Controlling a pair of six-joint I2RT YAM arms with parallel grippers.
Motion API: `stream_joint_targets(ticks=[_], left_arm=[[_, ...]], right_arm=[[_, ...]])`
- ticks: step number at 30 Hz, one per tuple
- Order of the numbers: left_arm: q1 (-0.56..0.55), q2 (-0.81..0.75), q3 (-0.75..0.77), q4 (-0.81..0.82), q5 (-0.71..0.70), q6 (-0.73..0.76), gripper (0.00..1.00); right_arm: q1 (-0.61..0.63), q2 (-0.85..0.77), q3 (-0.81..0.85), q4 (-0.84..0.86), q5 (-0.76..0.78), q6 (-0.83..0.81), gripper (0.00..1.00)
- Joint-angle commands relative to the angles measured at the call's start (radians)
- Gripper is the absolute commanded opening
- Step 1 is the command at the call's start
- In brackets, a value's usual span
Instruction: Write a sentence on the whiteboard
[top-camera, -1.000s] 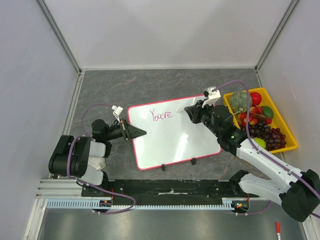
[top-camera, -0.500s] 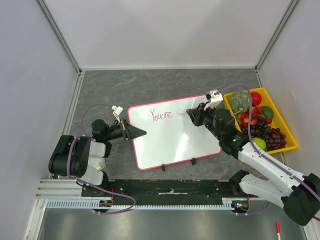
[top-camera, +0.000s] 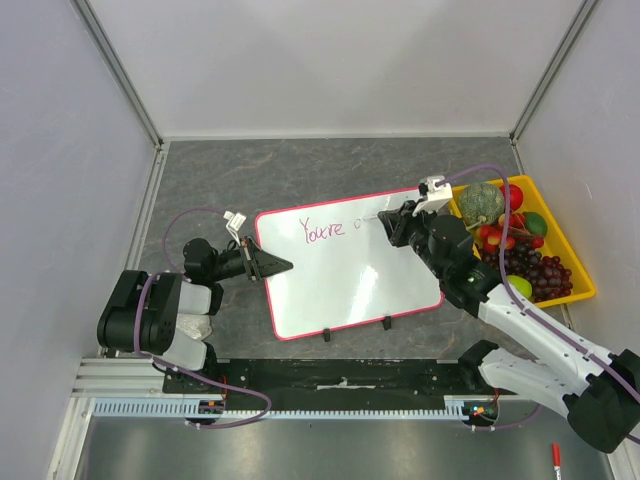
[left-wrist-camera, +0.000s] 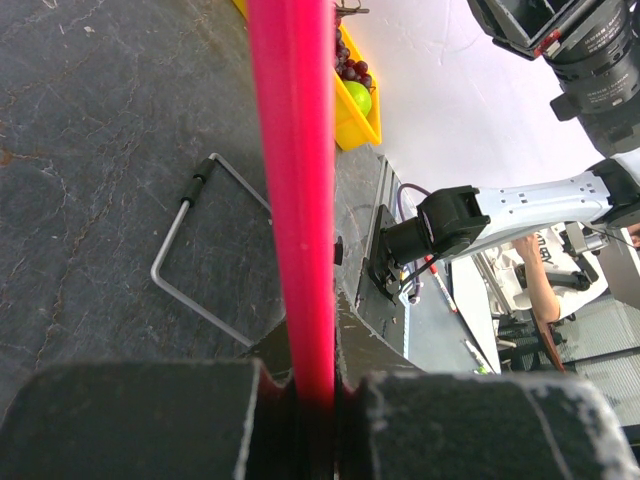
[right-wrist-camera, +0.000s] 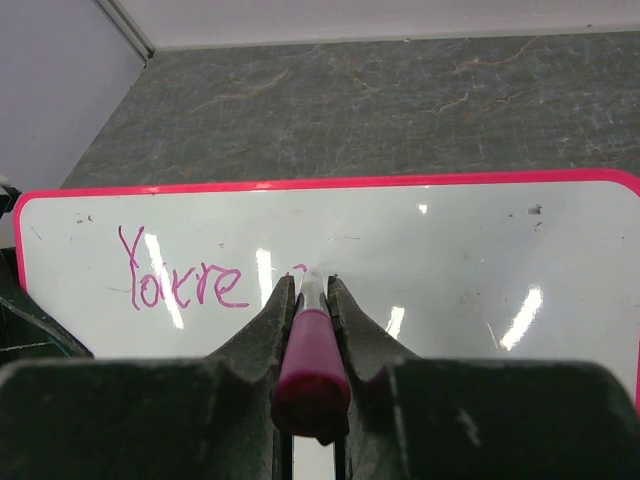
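Observation:
The whiteboard (top-camera: 345, 270) stands upright on the dark table, white with a pink-red rim and two black clips on its bottom edge. The sentence (top-camera: 322, 229) reads "You're" in magenta, with a small fresh stroke starting to its right (right-wrist-camera: 298, 268). My right gripper (top-camera: 385, 222) is shut on a magenta marker (right-wrist-camera: 311, 350), its tip touching the board just right of the word. My left gripper (top-camera: 282, 266) is shut on the board's left rim (left-wrist-camera: 293, 200), seen edge-on in the left wrist view.
A yellow bin (top-camera: 578, 285) of toy fruit stands right of the board, close to my right arm. A red-capped pen (top-camera: 555, 457) lies on the front ledge at the bottom right. Grey walls enclose the table on three sides.
My right gripper has moved right along the board with the marker, past the end of "You're", and a small new stroke has appeared there. The left gripper has not moved.

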Motion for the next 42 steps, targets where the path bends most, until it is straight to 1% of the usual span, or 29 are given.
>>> stream_joint_targets(ticks=[1,13,19,32,42], left_arm=[[-0.003,0.018,-0.011,0.009,-0.004,0.079,0.02],[-0.003,0.018,-0.011,0.009,-0.004,0.079,0.02],[-0.003,0.018,-0.012,0.008,-0.002,0.079,0.02],[-0.003,0.018,-0.012,0.011,-0.002,0.079,0.02],[-0.003,0.019,-0.011,0.011,-0.002,0.078,0.02]], right_arm=[[-0.006,-0.002,0.049,0.006,0.041,-0.01,0.0],[-0.012,0.02,0.044,0.0,0.053,-0.013,0.0],[-0.015,0.038,0.049,0.003,0.007,-0.014,0.0],[-0.013,0.014,0.021,-0.026,-0.051,-0.014,0.0],[-0.013,-0.006,-0.007,-0.055,-0.015,-0.025,0.0]])
